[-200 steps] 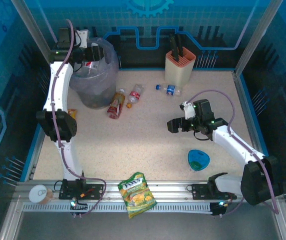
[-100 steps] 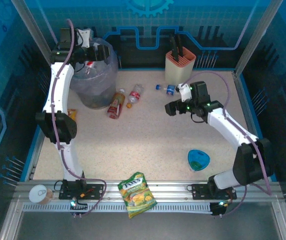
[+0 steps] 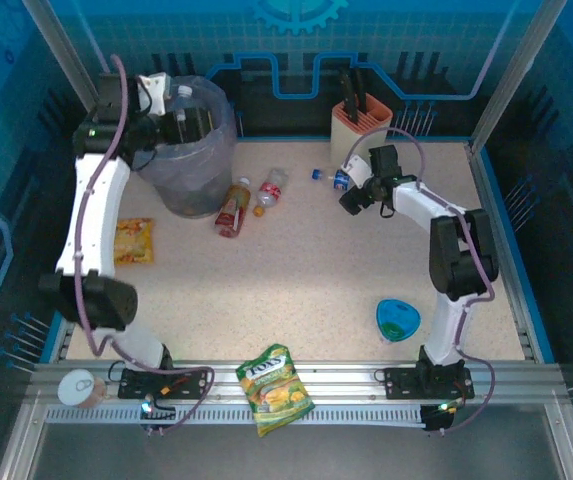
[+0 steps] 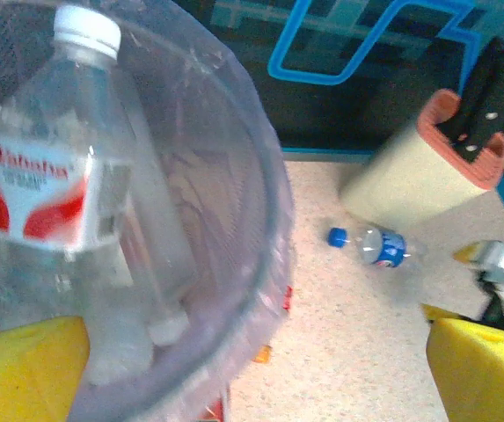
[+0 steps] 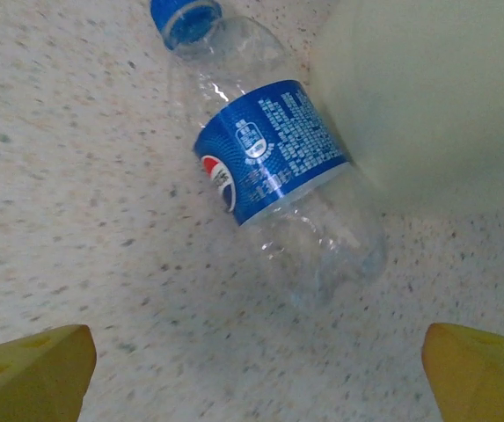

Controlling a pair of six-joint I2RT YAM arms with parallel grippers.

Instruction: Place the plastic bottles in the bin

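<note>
While the left fingers (image 4: 25,362) hang over the bin (image 3: 192,186) at the bench's (image 3: 296,290) far left, they stand spread wide with nothing between them. Below them, in the left wrist view, a clear bottle (image 4: 54,176) with a white cap and a red-and-white label is inside the bin's crinkled liner, cap up and leaning against the wall; seen from above, the left fingers (image 3: 192,118) sit just over the rim.

The right fingers (image 5: 32,376) are also spread apart and grip nothing. A blue-label bottle (image 5: 273,151) lies on its side on the bench ahead of them, its blue cap pointing away, its lower end just beside the knife holder (image 5: 427,97). From above, that bottle (image 3: 338,179) lies before the holder (image 3: 361,135), with the right fingers (image 3: 350,200) close on its near side.

Two more bottles lie on the bench just right of the bin: a brown bottle (image 3: 233,208) and, beside it, a red-label bottle (image 3: 270,190).

A yellow bag (image 3: 133,241) lies near the left arm, a green bag (image 3: 276,388) at the near edge, a blue bowl (image 3: 398,319) at the near right, and a tin can (image 3: 81,387) at the near left corner.
</note>
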